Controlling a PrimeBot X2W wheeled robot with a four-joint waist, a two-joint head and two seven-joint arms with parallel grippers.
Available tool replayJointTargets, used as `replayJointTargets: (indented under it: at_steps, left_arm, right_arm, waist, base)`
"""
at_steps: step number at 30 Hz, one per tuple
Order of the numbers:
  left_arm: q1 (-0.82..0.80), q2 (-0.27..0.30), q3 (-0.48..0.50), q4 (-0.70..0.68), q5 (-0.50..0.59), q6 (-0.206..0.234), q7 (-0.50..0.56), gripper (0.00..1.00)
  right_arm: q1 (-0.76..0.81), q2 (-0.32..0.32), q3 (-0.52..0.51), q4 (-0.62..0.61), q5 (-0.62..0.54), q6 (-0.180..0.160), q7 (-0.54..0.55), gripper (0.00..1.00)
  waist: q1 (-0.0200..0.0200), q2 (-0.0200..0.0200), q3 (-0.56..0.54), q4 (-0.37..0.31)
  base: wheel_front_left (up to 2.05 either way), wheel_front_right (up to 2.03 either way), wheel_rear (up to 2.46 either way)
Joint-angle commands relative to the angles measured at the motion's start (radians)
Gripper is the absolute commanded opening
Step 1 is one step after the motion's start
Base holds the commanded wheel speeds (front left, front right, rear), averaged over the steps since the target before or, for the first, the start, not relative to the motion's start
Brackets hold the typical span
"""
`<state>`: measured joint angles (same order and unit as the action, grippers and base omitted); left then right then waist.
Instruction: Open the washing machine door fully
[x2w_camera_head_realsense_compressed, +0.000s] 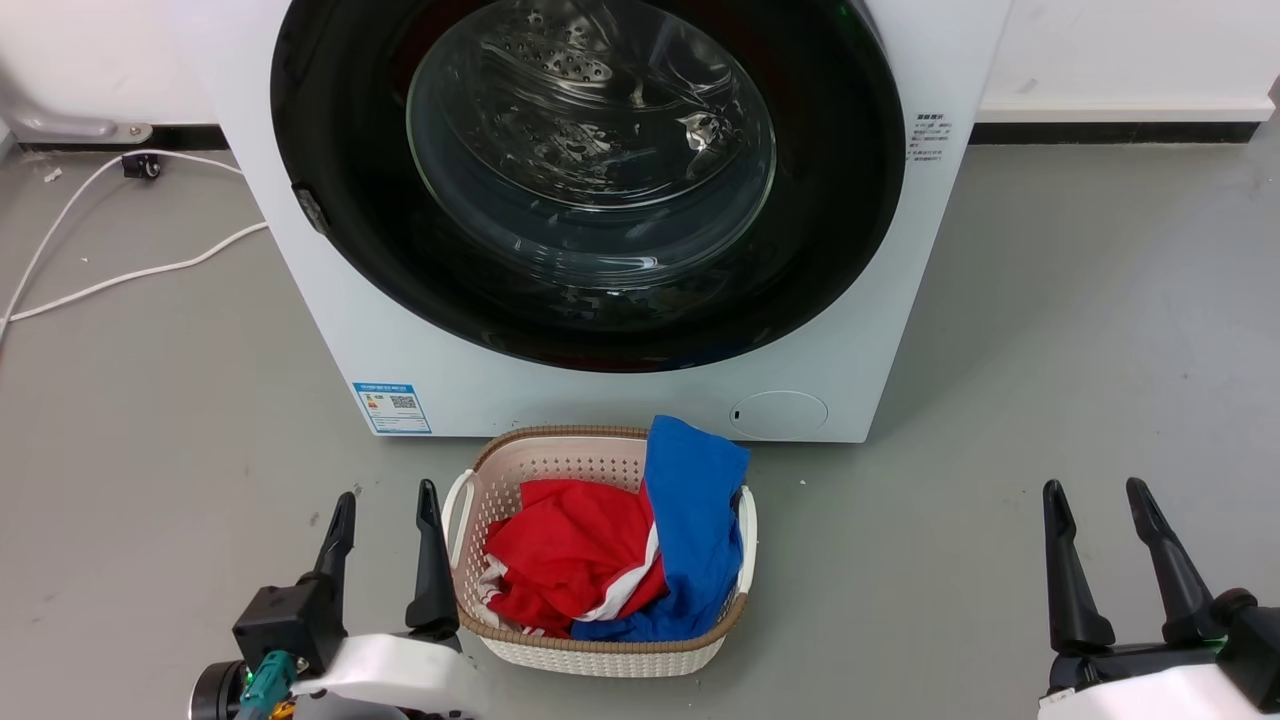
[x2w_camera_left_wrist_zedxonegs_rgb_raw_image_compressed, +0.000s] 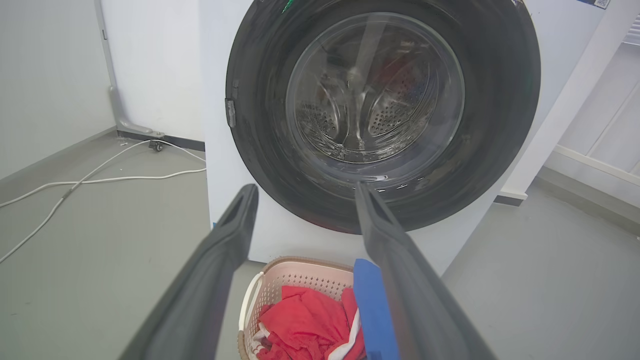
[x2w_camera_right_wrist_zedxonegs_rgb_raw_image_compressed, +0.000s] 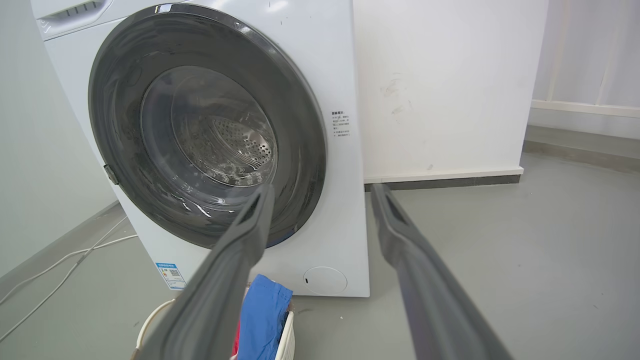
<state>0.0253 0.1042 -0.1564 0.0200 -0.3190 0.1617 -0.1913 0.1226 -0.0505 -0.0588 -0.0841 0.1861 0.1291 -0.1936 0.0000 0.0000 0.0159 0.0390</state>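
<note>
The washing machine door (x2w_camera_head_realsense_compressed: 840, 200) is a big round glossy black ring with a bulging clear glass bowl at its centre, lying flat against the white machine (x2w_camera_head_realsense_compressed: 400, 350). A small grey latch tab (x2w_camera_head_realsense_compressed: 308, 208) sits on its left rim. The same door (x2w_camera_left_wrist_zedxonegs_rgb_raw_image_compressed: 260, 140) faces the left wrist view, and the door (x2w_camera_right_wrist_zedxonegs_rgb_raw_image_compressed: 115, 115) stands at the left of the right wrist view. My left gripper (x2w_camera_head_realsense_compressed: 385, 505) is open at the lower left, well above the floor and well short of the door. My right gripper (x2w_camera_head_realsense_compressed: 1098, 500) is open at the lower right, also far from it.
A beige laundry basket (x2w_camera_head_realsense_compressed: 600, 655) with red and blue clothes stands on the grey floor right before the machine, between my grippers. White cables (x2w_camera_head_realsense_compressed: 130, 272) trail over the floor at the left. A white wall with a dark skirting (x2w_camera_head_realsense_compressed: 1110, 130) runs behind.
</note>
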Motion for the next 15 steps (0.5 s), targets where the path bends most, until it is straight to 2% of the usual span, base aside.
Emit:
replayJointTargets:
  at_steps: [1, 15]
  left_arm:
    - [0.006, -0.002, -0.004, -0.011, 0.03, -0.003, -0.012, 1.0]
    - [0.028, -0.024, 0.008, -0.002, 0.137, -0.024, -0.042, 1.0]
  right_arm:
    - [0.007, -0.001, -0.001, -0.016, -0.032, 0.002, -0.012, 1.0]
    - [0.034, 0.0, -0.009, -0.03, -0.098, 0.002, -0.039, 1.0]
  waist:
    - [0.0, 0.0, 0.0, 0.001]
    - [0.0, 0.0, 0.0, 0.005]
  base:
    - [0.0, 0.0, 0.0]
    - [0.0, 0.0, 0.0]
